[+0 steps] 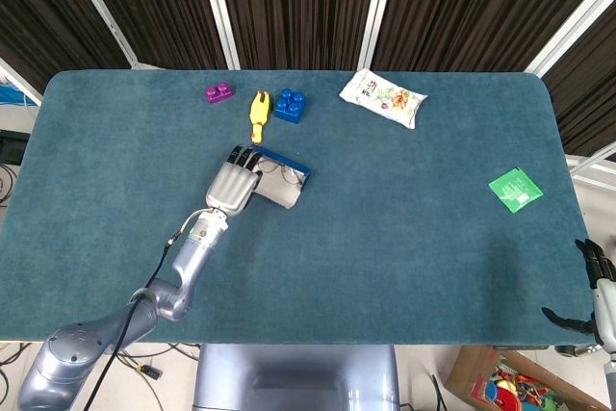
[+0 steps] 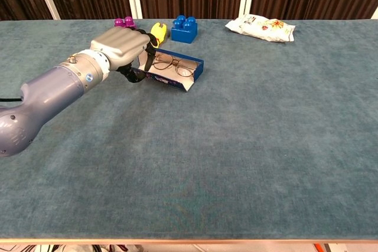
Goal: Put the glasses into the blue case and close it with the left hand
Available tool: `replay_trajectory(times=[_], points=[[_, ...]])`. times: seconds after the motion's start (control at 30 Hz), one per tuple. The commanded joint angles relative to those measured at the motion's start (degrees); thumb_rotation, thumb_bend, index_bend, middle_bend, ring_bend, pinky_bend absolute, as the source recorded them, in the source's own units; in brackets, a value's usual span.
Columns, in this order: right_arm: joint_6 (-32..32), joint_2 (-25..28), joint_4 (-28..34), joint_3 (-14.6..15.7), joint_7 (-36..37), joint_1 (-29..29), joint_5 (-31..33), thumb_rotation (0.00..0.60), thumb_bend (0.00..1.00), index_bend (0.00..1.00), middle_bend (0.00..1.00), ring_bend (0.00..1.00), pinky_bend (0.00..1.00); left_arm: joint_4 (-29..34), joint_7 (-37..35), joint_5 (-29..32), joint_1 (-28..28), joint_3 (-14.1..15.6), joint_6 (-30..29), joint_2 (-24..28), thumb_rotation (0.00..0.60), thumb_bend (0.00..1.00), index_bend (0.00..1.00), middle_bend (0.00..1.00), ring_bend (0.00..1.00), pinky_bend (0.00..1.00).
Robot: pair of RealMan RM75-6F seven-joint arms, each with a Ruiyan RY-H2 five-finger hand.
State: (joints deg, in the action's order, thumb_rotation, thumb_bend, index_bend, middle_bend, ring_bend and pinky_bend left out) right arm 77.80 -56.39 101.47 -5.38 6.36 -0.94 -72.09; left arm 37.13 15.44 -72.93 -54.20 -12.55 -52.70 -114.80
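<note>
The blue case lies open on the table's left half. The glasses rest inside it. Its pale lid is folded down on the near side. My left hand hovers at the case's left end, fingers curved down beside the glasses and thumb low by the lid. It holds nothing that I can see; whether it touches the case is unclear. My right hand hangs off the table's near right corner, fingers apart and empty.
Behind the case stand a purple brick, a yellow toy and a blue brick. A white snack packet lies at the back. A green packet sits far right.
</note>
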Motion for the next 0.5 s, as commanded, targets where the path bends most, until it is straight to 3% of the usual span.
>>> replay_trajectory(times=[0.03,0.27,0.5], points=[[-0.1,0.1,0.0,0.0,0.1,0.0,0.0,0.600,0.19,0.00,0.02,0.13,0.24,-0.5,1.0,0.2,0.1,0.1,0.6,-0.1,0.600,0.39,0.58,0.17,0.08,0.09],[-0.1,0.2,0.2,0.0,0.3,0.0,0.1,0.600,0.19,0.00,0.02,0.13,0.24,2.7,1.6,1.2,0.7,-0.8,0.8,1.4,0.600,0.43,0.58,0.17,0.08,0.09],[0.1,0.3,0.2,0.0,0.6,0.2,0.0,0.600,0.19,0.00,0.02,0.13,0.24,17.1,5.2,3.6,5.3,-1.0,-1.6,9.4,0.600,0.45,0.58,0.16,0.07,0.07]])
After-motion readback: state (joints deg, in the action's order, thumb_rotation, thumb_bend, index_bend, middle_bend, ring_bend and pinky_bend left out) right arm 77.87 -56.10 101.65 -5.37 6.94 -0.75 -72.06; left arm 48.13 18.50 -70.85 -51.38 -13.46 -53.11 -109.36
